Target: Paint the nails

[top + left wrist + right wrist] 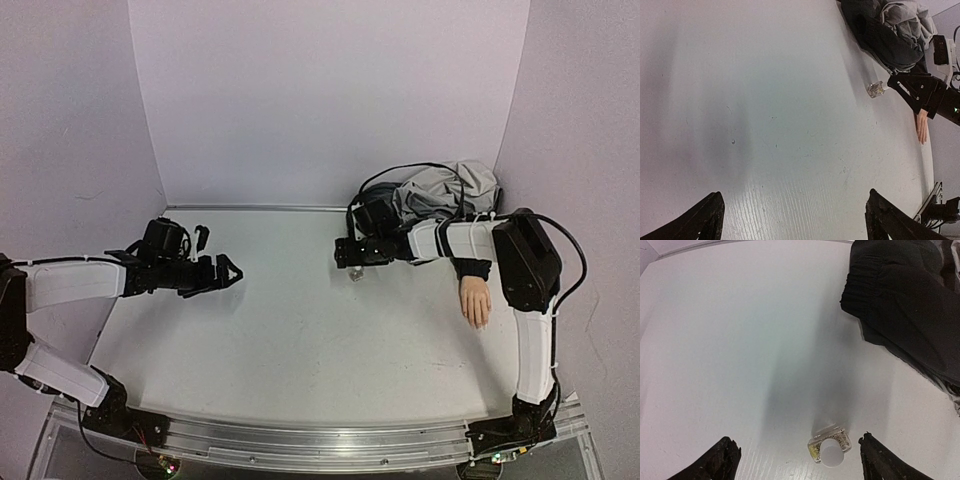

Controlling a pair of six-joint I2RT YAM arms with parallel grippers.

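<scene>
Nails (479, 322) on mannequin hand (474, 300) lie well right of right end effector (342, 258), fingertips toward near edge; it's spread astride bottle (830, 450), w/ left end effector (218, 256) spread too, farther off.

Small clear bottle (830, 445) with a white cap, resting on the white counter (300, 340), left of a crumpled grey jacket (450, 190) heaped in the far right corner. Pale lilac walls (330, 100) closing in the counter on three sides.

The left arm (70, 283) and right arm (535, 345) wear white link covers between black joint housings. 2 black wedge-shaped fingers (700, 222) tip each. Thin black cables (581, 255) trail along both.
</scene>
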